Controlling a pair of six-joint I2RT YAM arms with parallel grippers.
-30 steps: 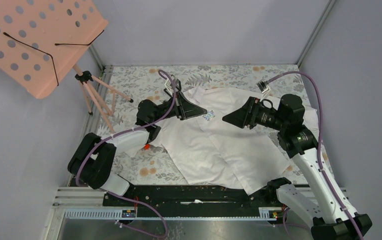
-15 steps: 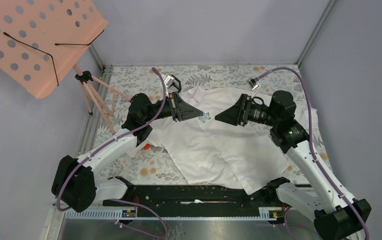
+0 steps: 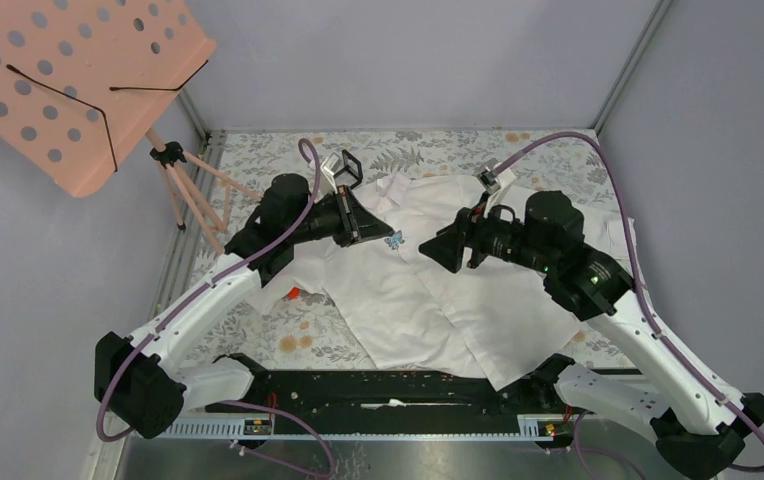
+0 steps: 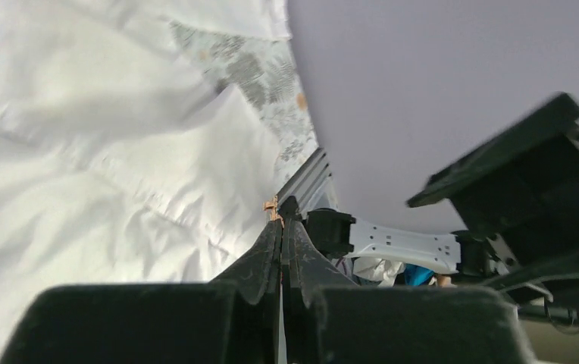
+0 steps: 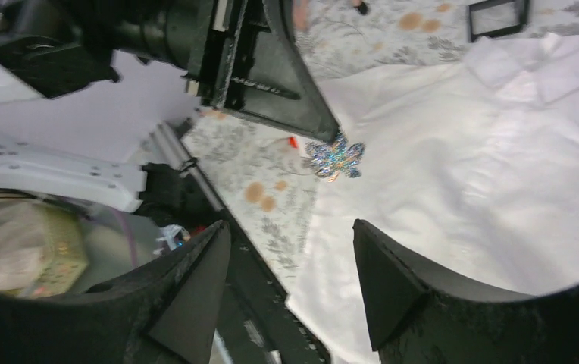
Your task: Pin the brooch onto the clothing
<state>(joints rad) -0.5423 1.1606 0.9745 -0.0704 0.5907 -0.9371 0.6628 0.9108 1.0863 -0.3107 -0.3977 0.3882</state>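
Note:
The white collared shirt (image 3: 458, 300) lies spread on the patterned table. My left gripper (image 3: 382, 240) is shut on the brooch (image 3: 394, 241), a small sparkly blue-grey flower shape, and holds it above the shirt's left front. In the right wrist view the brooch (image 5: 335, 158) sticks out from the left gripper's tips (image 5: 324, 135) over the shirt (image 5: 461, 152). In the left wrist view the jaws (image 4: 281, 221) are pressed together with a small coppery bit of the brooch (image 4: 271, 205) at their tip. My right gripper (image 3: 428, 250) is open and empty, facing the brooch from the right, a short way off (image 5: 290, 227).
A small red block (image 3: 294, 293) lies on the table left of the shirt. A small black square case (image 5: 496, 17) sits beyond the collar. A pink perforated stand (image 3: 78, 80) on a tripod (image 3: 198, 200) stands at the far left. Grey walls enclose the table.
My left gripper has carried the brooch a little left and nearer. My right gripper has followed leftward, staying open and close to the brooch.

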